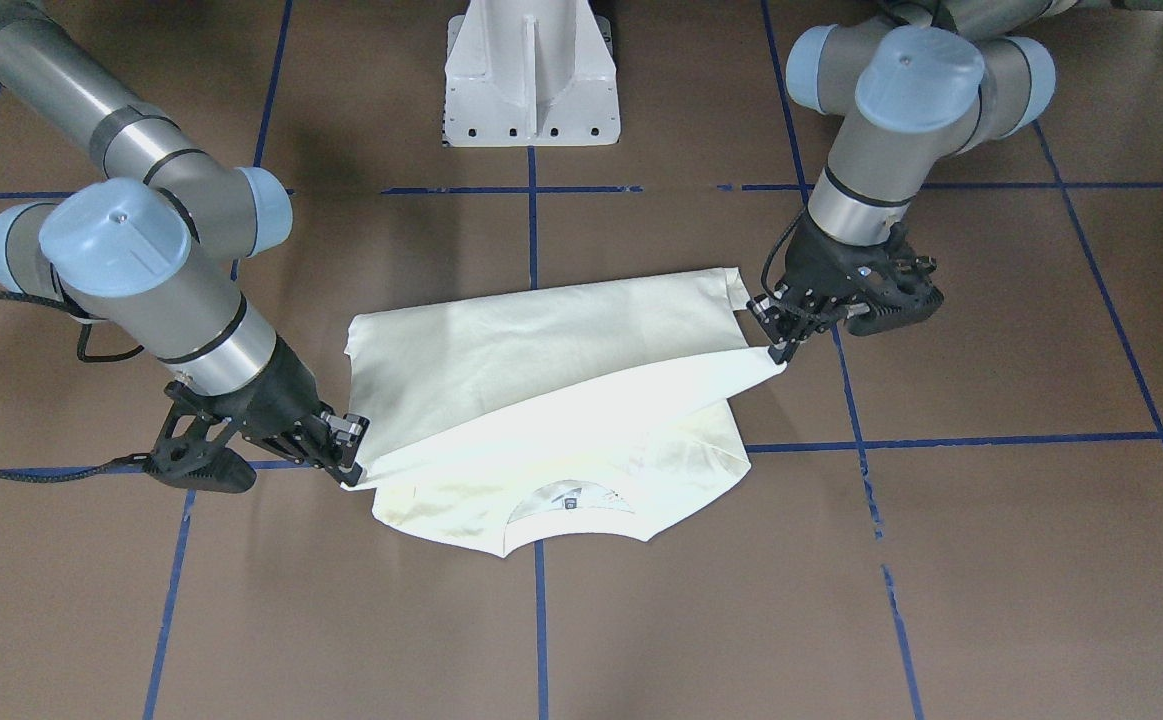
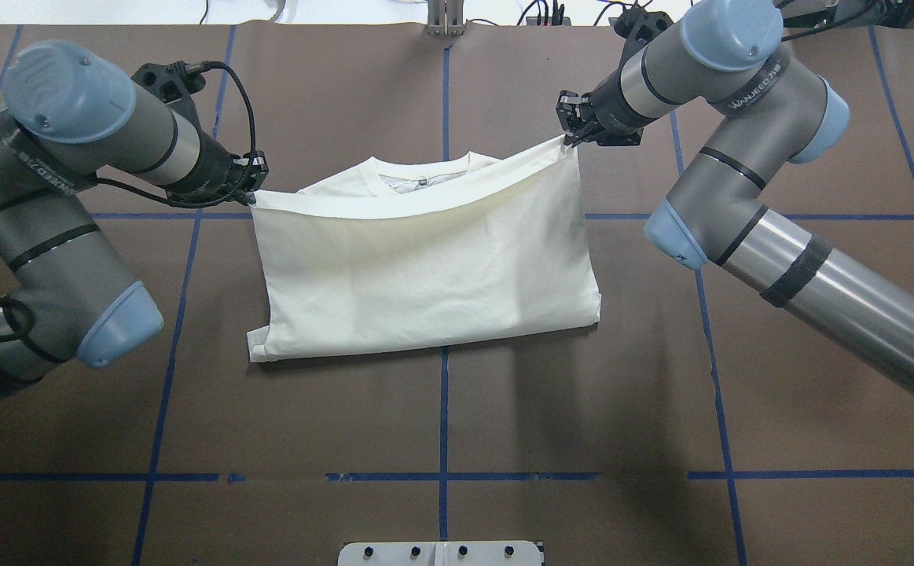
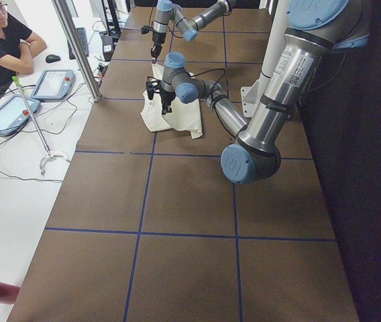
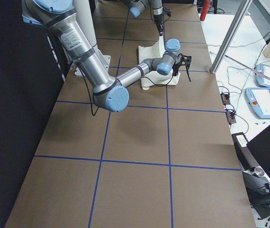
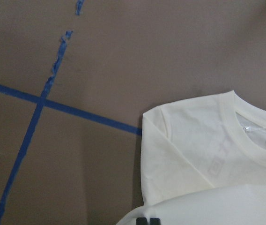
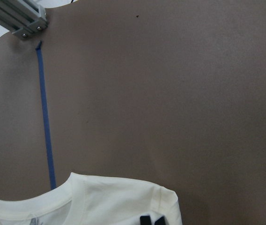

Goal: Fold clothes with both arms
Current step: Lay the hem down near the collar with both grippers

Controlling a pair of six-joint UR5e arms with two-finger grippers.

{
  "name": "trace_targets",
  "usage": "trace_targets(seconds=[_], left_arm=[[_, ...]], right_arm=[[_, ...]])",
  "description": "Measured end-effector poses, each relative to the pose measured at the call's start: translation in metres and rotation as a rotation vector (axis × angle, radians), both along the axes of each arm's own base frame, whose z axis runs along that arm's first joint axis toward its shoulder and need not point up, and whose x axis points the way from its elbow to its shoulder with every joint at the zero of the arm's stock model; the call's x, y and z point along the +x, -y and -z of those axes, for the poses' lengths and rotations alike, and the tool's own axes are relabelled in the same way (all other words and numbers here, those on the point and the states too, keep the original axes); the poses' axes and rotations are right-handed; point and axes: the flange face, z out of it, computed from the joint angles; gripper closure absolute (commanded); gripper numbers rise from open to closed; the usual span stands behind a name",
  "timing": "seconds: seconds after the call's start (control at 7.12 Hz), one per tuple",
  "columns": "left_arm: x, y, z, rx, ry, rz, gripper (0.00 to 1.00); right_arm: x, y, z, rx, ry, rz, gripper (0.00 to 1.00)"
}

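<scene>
Two corners of a cream T-shirt [image 2: 425,267] are raised off the brown desk [image 2: 582,409], one in each end effector. In the overhead view the left end effector [image 2: 251,179] pinches the corner at the shirt's 10 o'clock, its fingers closed tight on the hem. The right end effector [image 2: 570,130] pinches the corner at 2 o'clock in the same way. The left arm [image 2: 56,228] reaches in from 9 o'clock and the right arm [image 2: 739,181] from 3 o'clock. The shirt lies at the desk's centre, doubled over. Its fold is at 6 o'clock and the held layer slopes up towards 12 o'clock. Beyond the held edge, the collar [image 2: 421,169] and shoulders lie flat on the desk. Blue tape lines [image 2: 442,393] cross the desk in a grid. A white pedestal [image 1: 531,75] stands at 12 o'clock in the front-facing view.
</scene>
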Motion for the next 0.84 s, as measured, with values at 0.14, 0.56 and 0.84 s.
trace_targets(seconds=[0.14, 0.56, 0.84], left_arm=[[0.009, 0.023, -0.030, -0.001, 0.006, 0.014, 1.00], [0.024, 0.045, -0.074, -0.004, 0.009, 0.024, 1.00], [0.028, 0.047, -0.066, -0.010, -0.005, 0.032, 1.00]], right_arm=[[-0.006, 0.012, -0.008, -0.020, -0.018, -0.004, 1.00], [-0.015, 0.020, -0.026, -0.051, -0.043, -0.002, 1.00], [-0.021, 0.018, -0.023, -0.051, -0.041, 0.005, 1.00]])
